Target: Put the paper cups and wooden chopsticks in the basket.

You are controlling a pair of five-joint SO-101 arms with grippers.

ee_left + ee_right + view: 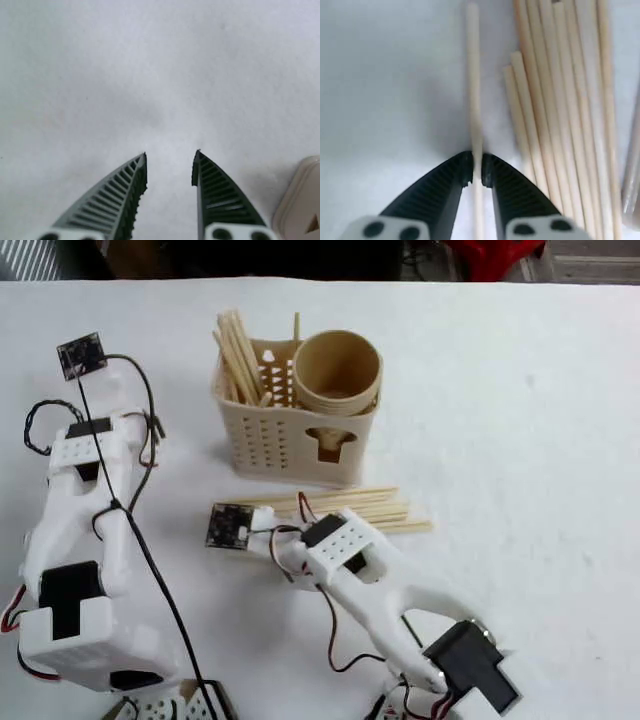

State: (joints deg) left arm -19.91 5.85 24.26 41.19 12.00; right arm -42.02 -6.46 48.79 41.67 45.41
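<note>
While one chopstick [472, 75] is pinched between its jaws, the right end effector [476, 169] is closed down narrow on that stick, low over the worktop [520, 390]. The stick is gripped well in from its ends. It lies flat, roughly parallel to the loose bundle [560, 100] of wooden chopsticks and just beside it, with a gap between them.

From the high view, the bundle is seen lying on the worktop near the front wall of the basket [290, 440]. The right arm [350, 550] is stretched over one end of the bundle.

Stacked paper cups [337, 370] are already seated upright in the basket, on its right side as seen from above. Several basket chopsticks [240, 355] are stood tilted on the other side of the basket.

The left end effector [170, 160] is held moderately open with nothing between the jaws, over bare worktop. A corner of the basket is caught at the edge of the left wrist view. The left arm [85, 500] is parked beside the basket, well apart from the bundle.
</note>
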